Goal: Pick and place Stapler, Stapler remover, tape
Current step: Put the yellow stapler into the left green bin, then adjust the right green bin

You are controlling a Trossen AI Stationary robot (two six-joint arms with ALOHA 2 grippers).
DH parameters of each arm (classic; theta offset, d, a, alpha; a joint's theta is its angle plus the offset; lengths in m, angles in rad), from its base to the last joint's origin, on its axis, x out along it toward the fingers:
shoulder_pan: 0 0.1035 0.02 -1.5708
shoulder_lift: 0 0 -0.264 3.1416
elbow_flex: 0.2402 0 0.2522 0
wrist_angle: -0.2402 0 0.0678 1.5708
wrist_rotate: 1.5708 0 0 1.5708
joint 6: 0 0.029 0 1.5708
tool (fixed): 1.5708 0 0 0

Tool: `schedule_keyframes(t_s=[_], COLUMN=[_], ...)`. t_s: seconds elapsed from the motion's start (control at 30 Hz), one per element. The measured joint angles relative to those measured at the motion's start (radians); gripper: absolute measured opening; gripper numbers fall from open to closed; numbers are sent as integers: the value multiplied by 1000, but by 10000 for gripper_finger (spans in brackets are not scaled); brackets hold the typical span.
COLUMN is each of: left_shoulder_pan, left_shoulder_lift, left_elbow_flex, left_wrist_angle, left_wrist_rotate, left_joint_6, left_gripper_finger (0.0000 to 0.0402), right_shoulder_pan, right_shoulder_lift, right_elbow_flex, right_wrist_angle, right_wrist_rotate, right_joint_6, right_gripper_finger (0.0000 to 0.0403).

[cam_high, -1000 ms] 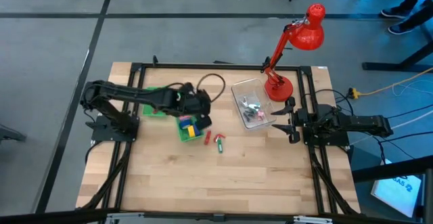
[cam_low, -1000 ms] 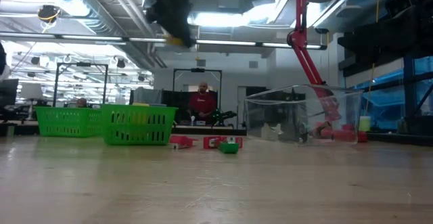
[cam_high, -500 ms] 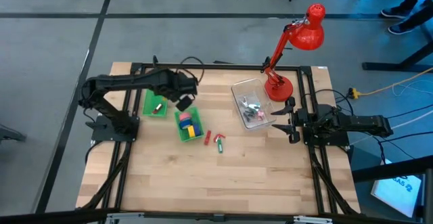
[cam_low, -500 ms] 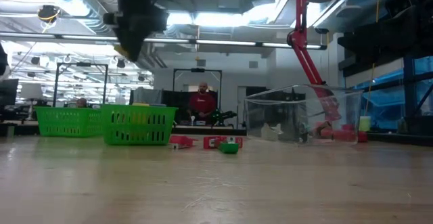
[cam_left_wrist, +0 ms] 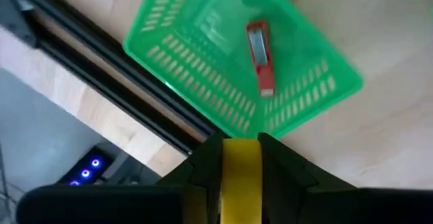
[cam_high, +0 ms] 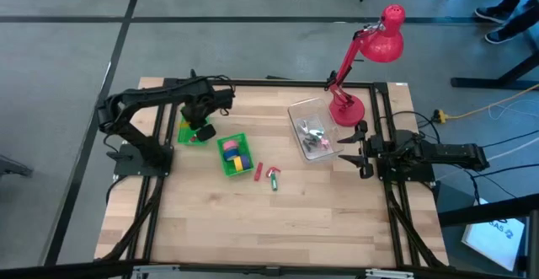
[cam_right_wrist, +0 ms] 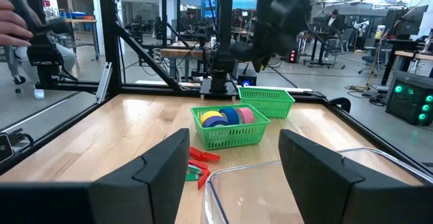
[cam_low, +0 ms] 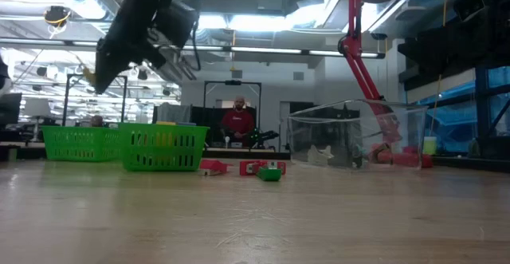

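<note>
left gripper carried a yellow item over the far bin

the left gripper [cam_high: 202,133] hung above the far green bin [cam_high: 187,136], its fingers pinched on a yellow object [cam_left_wrist: 241,176], apparently a stapler. a red stapler [cam_left_wrist: 259,57] lay inside that bin. the nearer green bin [cam_high: 225,163] held the tape rolls [cam_high: 235,155], yellow, blue and pink. red and green staple removers [cam_high: 269,175] lay on the table [cam_high: 295,220] just beside it. the right gripper [cam_high: 354,147] waited with fingers spread beside the clear container [cam_high: 300,110].
</note>
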Motion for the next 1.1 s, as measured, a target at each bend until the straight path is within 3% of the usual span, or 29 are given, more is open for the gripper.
schedule_keyframes(t_s=[0.23,0.5,0.73,0.93,1.1], left_shoulder_pan=[83,133,144,113,23], left_shoulder_lift=[1,-25,-118,-219,-255], left_elbow_flex=[-54,-57,-57,-57,-56], left_wrist_angle=[14,74,159,318,523], left_wrist_rotate=[-1,-122,-128,-14,31], left_joint_6=[222,321,387,466,496], left_gripper_finger=[93,114,147,179,184], right_shoulder_pan=[0,0,0,0,0], right_shoulder_lift=[0,0,0,0,0], right_elbow_flex=[0,0,0,0,0], right_wrist_angle=[0,0,0,0,0], right_wrist_rotate=[0,0,0,0,0], right_joint_6=[0,0,0,0,0], right_gripper_finger=[232,232,232,232,232])
